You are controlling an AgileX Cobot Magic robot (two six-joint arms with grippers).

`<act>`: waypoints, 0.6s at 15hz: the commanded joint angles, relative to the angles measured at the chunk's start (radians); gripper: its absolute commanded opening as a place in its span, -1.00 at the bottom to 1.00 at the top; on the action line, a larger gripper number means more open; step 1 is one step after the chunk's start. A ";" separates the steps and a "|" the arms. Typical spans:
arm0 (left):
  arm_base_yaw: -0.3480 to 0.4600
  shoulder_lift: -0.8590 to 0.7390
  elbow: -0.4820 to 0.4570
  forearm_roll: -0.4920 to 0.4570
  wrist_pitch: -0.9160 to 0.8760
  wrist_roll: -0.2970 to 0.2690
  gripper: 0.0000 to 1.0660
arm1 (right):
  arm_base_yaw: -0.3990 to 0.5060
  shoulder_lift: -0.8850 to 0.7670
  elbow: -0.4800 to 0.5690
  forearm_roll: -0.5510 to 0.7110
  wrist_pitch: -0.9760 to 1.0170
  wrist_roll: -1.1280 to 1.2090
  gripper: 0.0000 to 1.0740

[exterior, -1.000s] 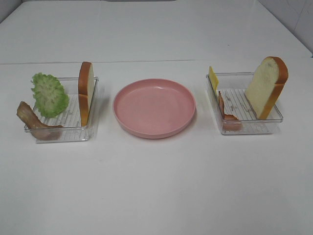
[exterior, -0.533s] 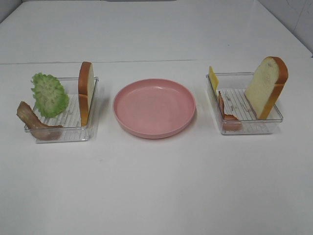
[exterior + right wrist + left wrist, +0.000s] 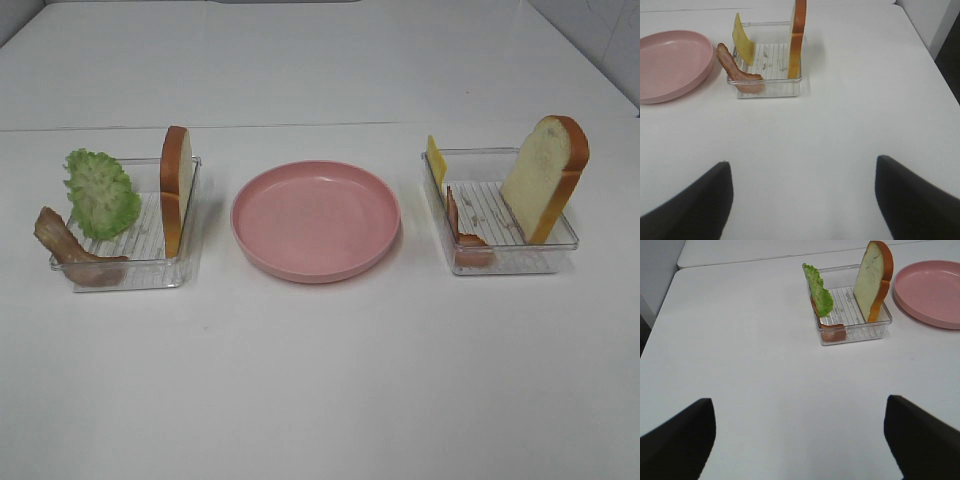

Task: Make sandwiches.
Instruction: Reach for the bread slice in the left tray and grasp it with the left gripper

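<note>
No stacked sandwich shows; the parts stand apart in two trays. The left tray holds a bread slice (image 3: 176,190) on edge, green lettuce (image 3: 100,194) and a bacon strip (image 3: 70,250). The right tray holds a leaning bread slice (image 3: 545,178), yellow cheese (image 3: 436,160) and bacon (image 3: 462,232). Neither gripper shows in the high view. In the left wrist view my left gripper (image 3: 797,407) is open and empty, well short of the lettuce (image 3: 819,289) and bread (image 3: 873,279). My right gripper (image 3: 802,167) is open and empty, short of the bacon (image 3: 735,67) and cheese (image 3: 743,38).
A round pink plate (image 3: 316,220) sits between the clear left tray (image 3: 125,284) and the clear right tray (image 3: 510,265). All stand on a white table (image 3: 320,380). The table's edges show at the sides in the wrist views.
</note>
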 commanded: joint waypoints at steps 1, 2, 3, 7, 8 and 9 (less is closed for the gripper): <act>0.001 0.026 -0.021 -0.002 -0.040 -0.004 0.63 | -0.008 -0.013 0.001 -0.003 -0.012 0.001 0.39; 0.001 0.067 -0.027 -0.002 -0.061 -0.004 0.63 | -0.008 -0.013 0.001 -0.003 -0.012 0.001 0.39; 0.001 0.090 -0.031 -0.004 -0.074 -0.004 0.63 | -0.008 -0.013 0.001 -0.003 -0.012 0.001 0.39; 0.001 0.329 -0.068 -0.062 -0.205 -0.004 0.63 | -0.008 -0.013 0.001 -0.003 -0.012 0.001 0.39; 0.001 0.435 -0.115 -0.102 -0.235 -0.003 0.63 | -0.008 -0.013 0.001 -0.003 -0.012 0.001 0.39; 0.001 0.520 -0.160 -0.131 -0.243 0.000 0.63 | -0.008 -0.013 0.001 -0.003 -0.012 0.001 0.39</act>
